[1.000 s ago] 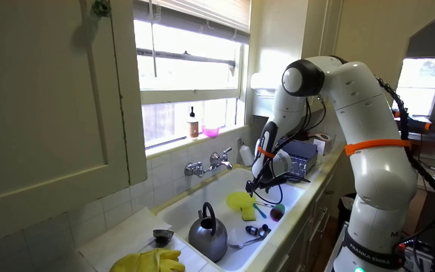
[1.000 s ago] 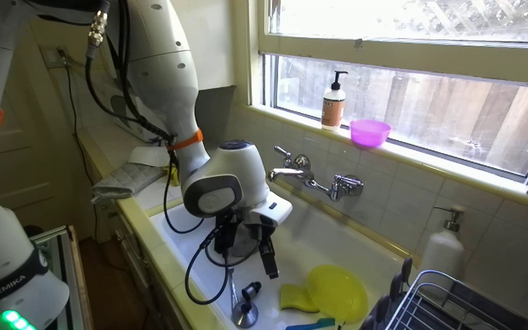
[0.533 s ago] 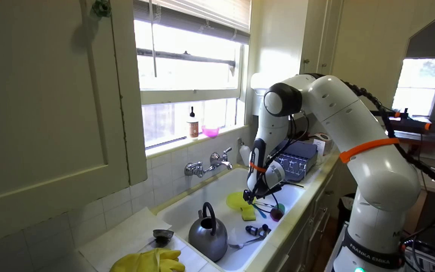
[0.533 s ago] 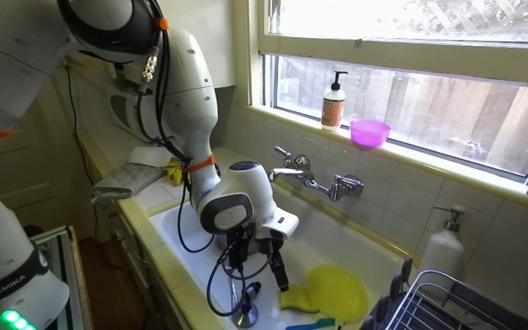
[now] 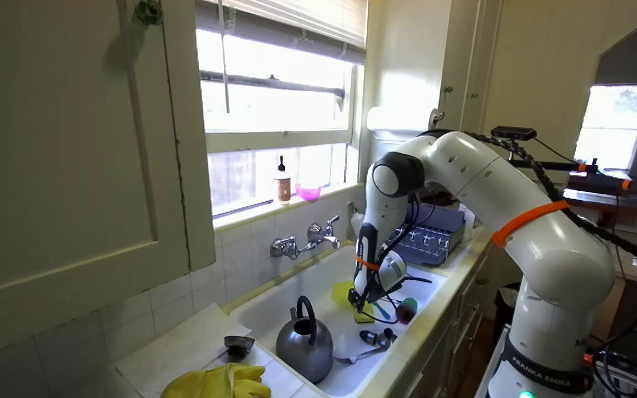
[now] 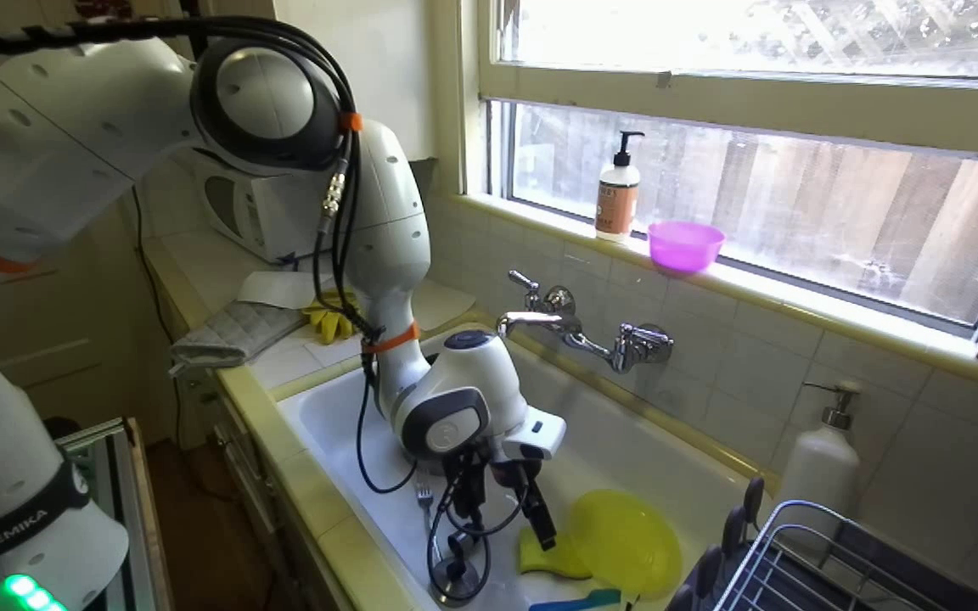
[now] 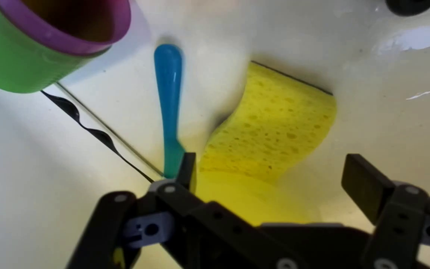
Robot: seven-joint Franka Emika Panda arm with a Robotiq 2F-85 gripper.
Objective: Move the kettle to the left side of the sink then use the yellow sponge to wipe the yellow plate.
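The grey kettle (image 5: pixel 304 354) with a black handle stands upright at the near end of the white sink (image 5: pixel 266 303); in an exterior view my arm hides it. The yellow sponge (image 7: pixel 274 123) lies on the sink floor, one end against the yellow plate (image 7: pixel 245 196). The sponge (image 6: pixel 550 558) and plate (image 6: pixel 625 543) also show in an exterior view, and the sponge (image 5: pixel 363 318) and plate (image 5: pixel 342 294) are partly hidden behind my gripper (image 5: pixel 358 304). My gripper (image 7: pixel 271 164) is open and empty, fingers spread wide, above the sink floor beside the sponge and plate.
A green and purple cup (image 7: pixel 32 48) and a blue utensil (image 7: pixel 168 86) lie by the sponge. Small metal parts (image 6: pixel 455 579) and a fork (image 6: pixel 425 494) lie near the front wall. The faucet (image 6: pixel 531 321) juts over the sink. A dish rack (image 6: pixel 803 509) stands at one end.
The arm has reached forward and down. My gripper has moved lower, closer to the sponge and toward the plate. The kettle, sponge and plate have not moved.
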